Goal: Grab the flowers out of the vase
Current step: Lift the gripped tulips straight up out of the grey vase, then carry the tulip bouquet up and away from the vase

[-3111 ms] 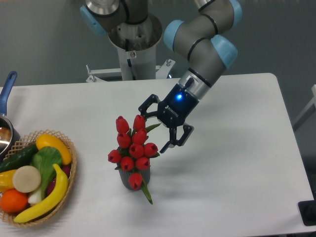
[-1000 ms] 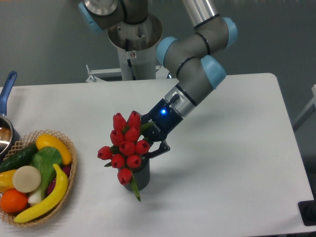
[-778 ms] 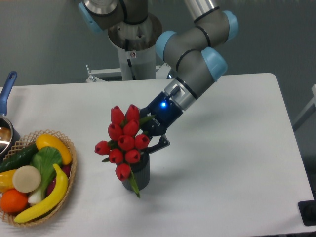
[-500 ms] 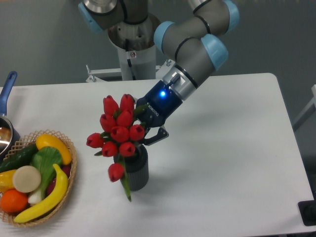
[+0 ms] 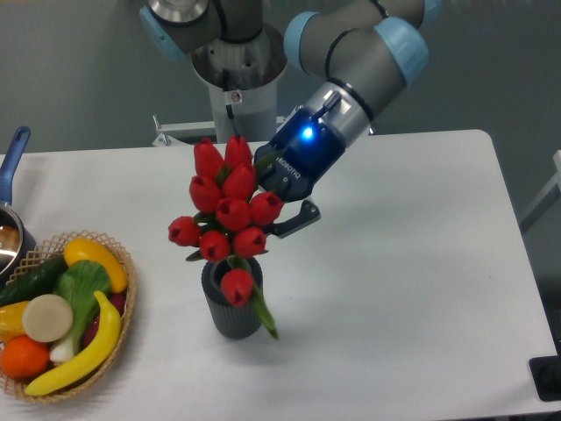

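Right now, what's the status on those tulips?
Fingers shut on the flowers. Bunch raised, lowest bud over the vase mouth. Nothing blocking.

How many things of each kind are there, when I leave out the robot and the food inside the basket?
flower bunch: 1
vase: 1
wicker basket: 1
pan: 1
Total: 4
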Robot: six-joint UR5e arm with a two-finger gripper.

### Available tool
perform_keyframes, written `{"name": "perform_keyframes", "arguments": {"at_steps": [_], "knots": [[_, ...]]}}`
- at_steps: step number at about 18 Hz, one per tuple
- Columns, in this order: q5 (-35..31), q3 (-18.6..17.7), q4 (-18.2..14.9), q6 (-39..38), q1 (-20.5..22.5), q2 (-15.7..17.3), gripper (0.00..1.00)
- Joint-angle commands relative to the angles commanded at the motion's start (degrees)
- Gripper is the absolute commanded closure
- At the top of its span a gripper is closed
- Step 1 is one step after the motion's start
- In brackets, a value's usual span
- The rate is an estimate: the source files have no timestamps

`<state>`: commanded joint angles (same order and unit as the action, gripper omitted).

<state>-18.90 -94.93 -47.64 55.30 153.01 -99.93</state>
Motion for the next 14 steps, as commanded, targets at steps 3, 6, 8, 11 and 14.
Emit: {"name": "perform_keyframes", "arguments": {"at_steps": [3, 6, 8, 11, 14], "knots": [[0.0, 2.4, 0.0, -3.0, 1.8, 0.0, 0.52], [0.0, 3.0, -0.1, -4.1, 4.2, 0.1, 0.56], [-0.1, 3.0, -0.1, -4.1, 6.4, 0.0, 0.62], [-0.1, 2.6, 0.0, -4.0, 9.6, -0.2, 0.66], [-0.1, 3.0, 0.0, -3.8, 12.1, -0.4, 0.65]]}}
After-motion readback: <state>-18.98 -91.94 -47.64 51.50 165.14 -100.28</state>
